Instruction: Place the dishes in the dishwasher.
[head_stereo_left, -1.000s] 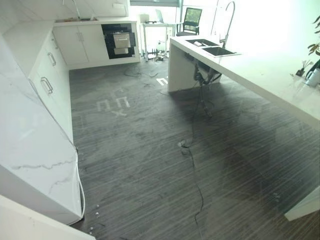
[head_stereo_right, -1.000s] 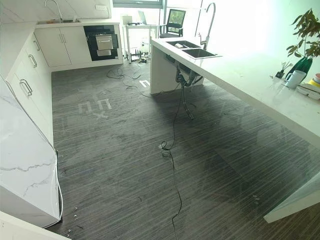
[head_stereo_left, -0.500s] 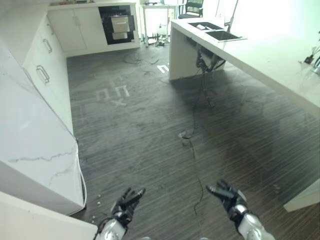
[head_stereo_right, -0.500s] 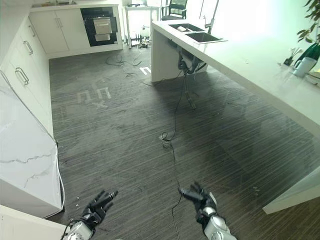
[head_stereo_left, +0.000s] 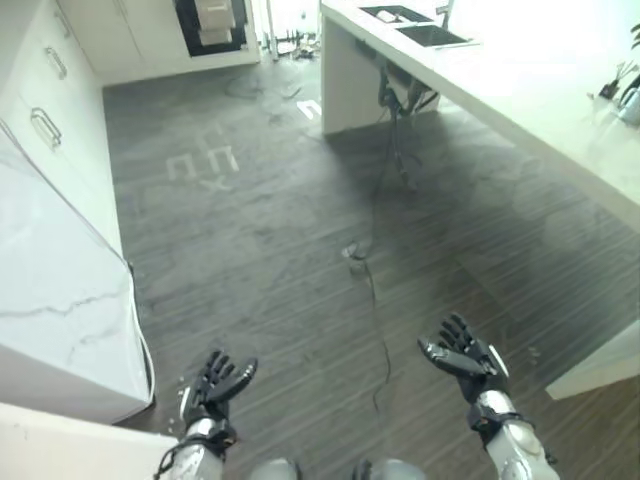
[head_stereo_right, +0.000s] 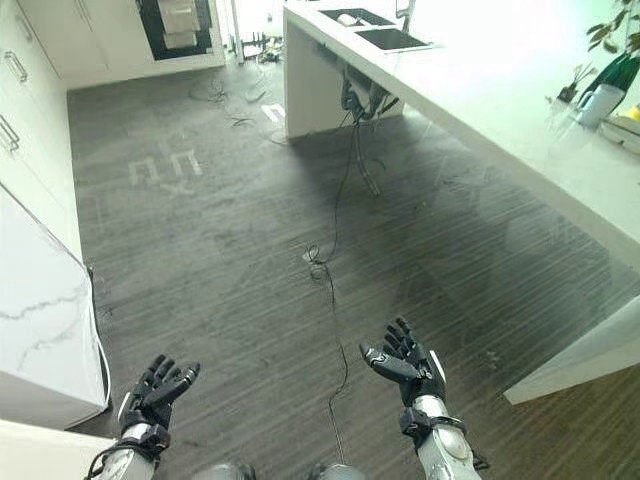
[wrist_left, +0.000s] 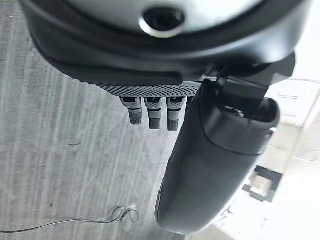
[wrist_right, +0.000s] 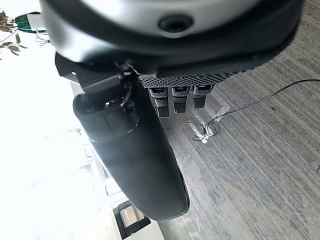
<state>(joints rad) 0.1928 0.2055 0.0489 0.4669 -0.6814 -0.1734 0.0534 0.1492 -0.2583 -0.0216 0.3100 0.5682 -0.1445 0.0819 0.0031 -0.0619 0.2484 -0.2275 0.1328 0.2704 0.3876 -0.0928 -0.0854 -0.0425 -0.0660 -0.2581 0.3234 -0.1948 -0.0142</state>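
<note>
- Dishes sit on the right end of the long white counter (head_stereo_right: 520, 130), at the right edge of the scene: a white mug (head_stereo_right: 598, 104) and some stacked pieces just beside it, too small to make out.
- The dishwasher (head_stereo_left: 207, 20) appears to be the dark built-in unit in the far cabinet run, well apart from the mug, with open dark floor (head_stereo_left: 270, 250) between.
- The left hand (head_stereo_left: 213, 384) hangs low at the near left, fingers spread and straight, holding nothing.
- The right hand (head_stereo_right: 407, 366) hangs low at the near right, palm turned inward, fingers spread, also empty.
- Judged stage: nothing picked up yet; the robot is far from both counter and appliance.
- Risk: a thin cable (head_stereo_left: 372, 300) trails across the floor between the hands and runs toward the sink (head_stereo_right: 392, 39); walking over it could snag a foot.
- Risk: the near left marble-patterned block (head_stereo_left: 55, 300) stands close to the left hand, so a wide arm swing could strike it.
- Writing: pale tape marks (head_stereo_left: 200, 165) on the floor form boxy shapes and a cross; no readable words or labels.
</note>
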